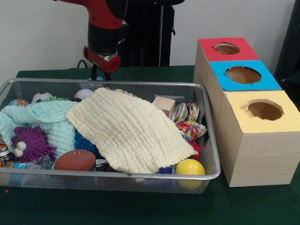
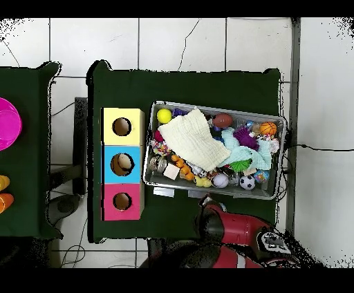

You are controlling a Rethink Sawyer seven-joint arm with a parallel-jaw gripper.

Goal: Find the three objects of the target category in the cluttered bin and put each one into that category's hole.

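Yellow waffle cloth (image 1: 131, 135) lies draped over the middle of the wire bin (image 1: 212, 140), hiding much of the clutter; a mint cloth (image 1: 42, 118) covers the left part. Which category is wanted I cannot tell, so the targets stay unidentified. The cloth looks soft and light, best pinched at a raised fold and lifted aside. The yellow ball (image 1: 190, 168) and brown football (image 1: 75, 160) would probably roll. The gripper (image 1: 103, 65) hangs behind the bin's far rim; it is open. The three-hole box (image 1: 249, 133) stands just beside the bin, open worktop (image 1: 143, 211) in front
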